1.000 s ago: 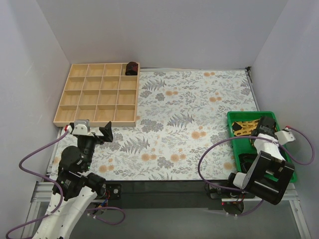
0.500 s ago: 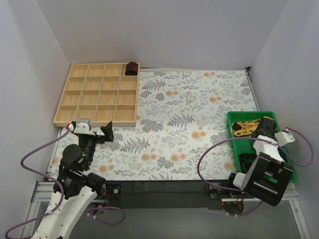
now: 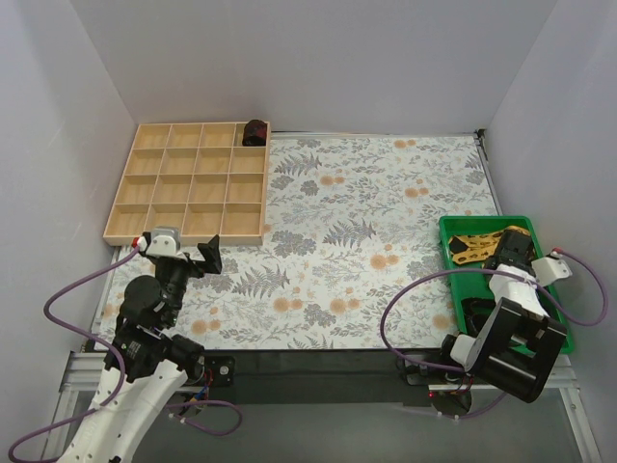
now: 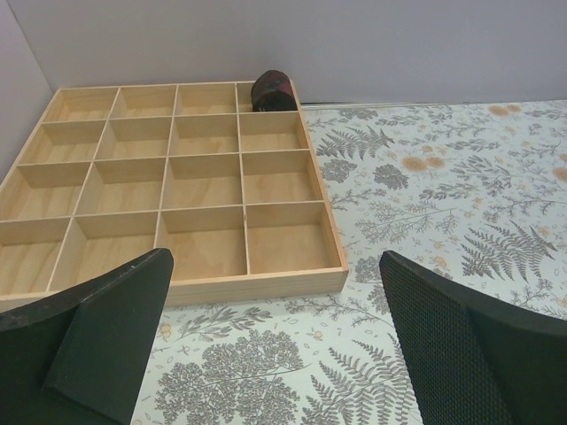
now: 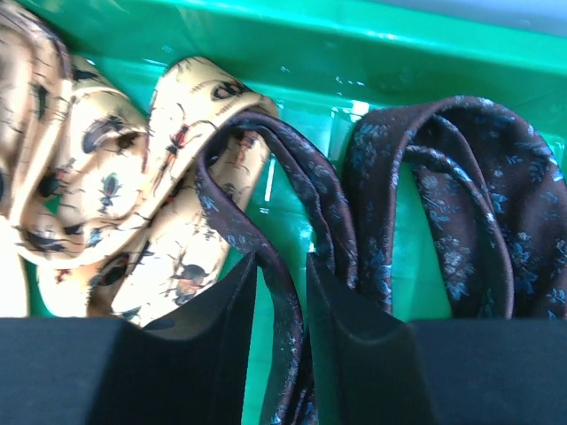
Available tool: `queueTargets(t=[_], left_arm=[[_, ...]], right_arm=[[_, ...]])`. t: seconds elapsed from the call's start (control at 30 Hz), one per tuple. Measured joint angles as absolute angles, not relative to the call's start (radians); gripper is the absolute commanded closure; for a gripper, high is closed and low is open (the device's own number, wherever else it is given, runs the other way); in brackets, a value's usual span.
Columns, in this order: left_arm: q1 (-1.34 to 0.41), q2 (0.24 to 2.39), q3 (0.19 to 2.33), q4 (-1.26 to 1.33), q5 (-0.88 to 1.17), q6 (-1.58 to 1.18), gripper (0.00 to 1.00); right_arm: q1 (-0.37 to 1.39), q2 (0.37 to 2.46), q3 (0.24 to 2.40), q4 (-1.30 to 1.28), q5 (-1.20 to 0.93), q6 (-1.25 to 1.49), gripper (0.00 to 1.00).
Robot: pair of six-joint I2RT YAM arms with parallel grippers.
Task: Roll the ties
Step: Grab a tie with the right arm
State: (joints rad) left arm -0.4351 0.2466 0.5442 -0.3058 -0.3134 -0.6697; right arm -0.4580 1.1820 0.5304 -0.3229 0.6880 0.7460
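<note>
Loose ties lie in the green bin (image 3: 482, 220). A dark maroon tie (image 5: 425, 204) with a fine blue pattern loops beside a yellow patterned tie (image 5: 115, 186), also visible from above as the yellow tie (image 3: 470, 245). My right gripper (image 5: 280, 262) reaches down into the bin. Its jaws stand narrowly apart with one strip of the dark tie running between them, and some green shows beside the strip. A small dark rolled tie (image 4: 272, 90) sits in the far right corner cell of the wooden tray (image 4: 257, 285). My left gripper (image 4: 275, 266) hovers open in front of the tray, holding nothing.
The wooden tray (image 3: 183, 237) of many cells stands at the back left, with the rolled tie (image 3: 254, 131) in its corner. A floral cloth (image 3: 366, 212) covers the table between the tray and the bin. Purple cables loop near both arm bases.
My right gripper's jaws have narrowed around the dark tie strip, and the gripper has stayed at about the same height in the bin. The left arm has barely shifted.
</note>
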Motion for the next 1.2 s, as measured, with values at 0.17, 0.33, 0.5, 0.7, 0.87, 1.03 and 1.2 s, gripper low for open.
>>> queueTargets(t=[0.17, 0.33, 0.5, 0.7, 0.87, 1.03, 1.2], left_arm=[[-0.435, 0.255, 0.544, -0.306, -0.312, -0.669, 0.02], [-0.435, 0.257, 0.544, -0.306, -0.31, -0.669, 0.02], [-0.435, 0.258, 0.544, -0.306, -0.309, -0.669, 0.03], [-0.435, 0.261, 0.544, -0.306, -0.309, -0.669, 0.03], [-0.435, 0.265, 0.544, -0.306, -0.31, -0.669, 0.03], [-0.435, 0.273, 0.544, -0.306, -0.31, -0.669, 0.03], [-0.435, 0.278, 0.544, -0.306, -0.31, -0.669, 0.03]], right_arm=[[-0.458, 1.208, 0.526, -0.318, 0.702, 0.741, 0.64], [-0.458, 1.25, 0.526, -0.308, 0.71, 0.727, 0.88], [-0.458, 1.249, 0.526, -0.303, 0.717, 0.71, 0.99], [-0.382, 1.106, 0.526, -0.295, 0.738, 0.664, 0.99], [-0.188, 1.081, 0.528, -0.25, 0.79, 0.581, 0.99], [0.0, 1.116, 0.529, -0.184, 0.803, 0.462, 0.99], [0.17, 1.118, 0.54, -0.06, 0.719, 0.332, 0.99]])
